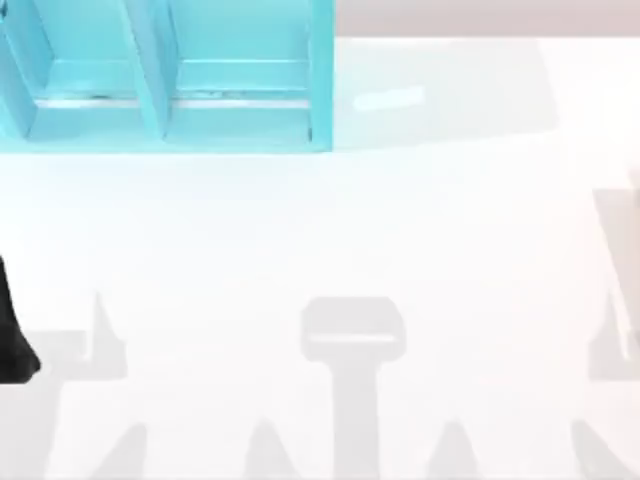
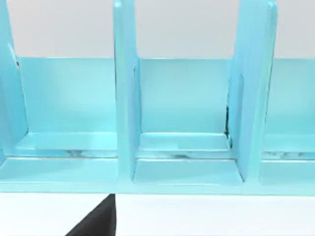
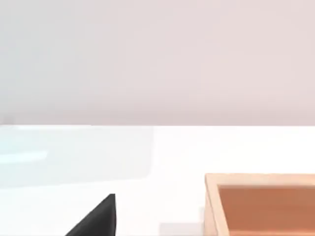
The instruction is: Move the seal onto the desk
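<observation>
The seal is out of view. The desk [image 1: 320,230] is a broad white tabletop that reaches across the top view. It also lies in front of the shelf in the left wrist view [image 2: 221,216]. My left arm [image 1: 12,335] is a black shape at the desk's left edge. A black tip of my left gripper [image 2: 98,220] hangs low over the desk, facing the shelf front. A black tip of my right gripper [image 3: 98,220] hangs over bare white desk [image 3: 172,157].
A light blue shelf unit [image 1: 170,80] with upright dividers [image 2: 125,93] stands at the back left of the desk. In the right wrist view an orange-brown open box [image 3: 256,179] sits on the desk close beside the right gripper. Grey shadows fall along the front edge.
</observation>
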Robot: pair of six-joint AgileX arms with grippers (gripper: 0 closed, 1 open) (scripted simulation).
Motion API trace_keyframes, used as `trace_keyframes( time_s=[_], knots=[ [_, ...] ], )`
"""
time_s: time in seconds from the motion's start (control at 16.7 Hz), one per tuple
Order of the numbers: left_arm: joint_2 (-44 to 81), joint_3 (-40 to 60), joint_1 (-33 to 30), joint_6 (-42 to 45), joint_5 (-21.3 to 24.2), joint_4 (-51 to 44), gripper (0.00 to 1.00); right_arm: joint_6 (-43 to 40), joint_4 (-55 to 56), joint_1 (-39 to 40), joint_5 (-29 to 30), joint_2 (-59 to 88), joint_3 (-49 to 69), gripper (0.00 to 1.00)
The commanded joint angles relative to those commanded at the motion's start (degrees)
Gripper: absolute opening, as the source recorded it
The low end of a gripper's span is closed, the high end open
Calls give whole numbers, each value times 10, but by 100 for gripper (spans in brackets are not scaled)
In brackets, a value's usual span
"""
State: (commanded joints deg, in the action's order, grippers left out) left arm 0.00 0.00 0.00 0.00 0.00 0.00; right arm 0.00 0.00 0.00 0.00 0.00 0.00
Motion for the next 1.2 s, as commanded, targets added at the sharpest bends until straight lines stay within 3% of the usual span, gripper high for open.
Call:
trace_keyframes(
  time_s=[0.24, 0.48, 1.2],
  knots=[
    [0, 0, 0, 0, 0, 0, 100, -5, -16, -10, 1, 19, 19, 100],
    [0, 0, 0, 0, 0, 0, 100, -36, -104, -58, 2, 127, 128, 100],
    [0, 0, 0, 0, 0, 0, 100, -217, -563, -249, -14, 798, 624, 100]
  ],
)
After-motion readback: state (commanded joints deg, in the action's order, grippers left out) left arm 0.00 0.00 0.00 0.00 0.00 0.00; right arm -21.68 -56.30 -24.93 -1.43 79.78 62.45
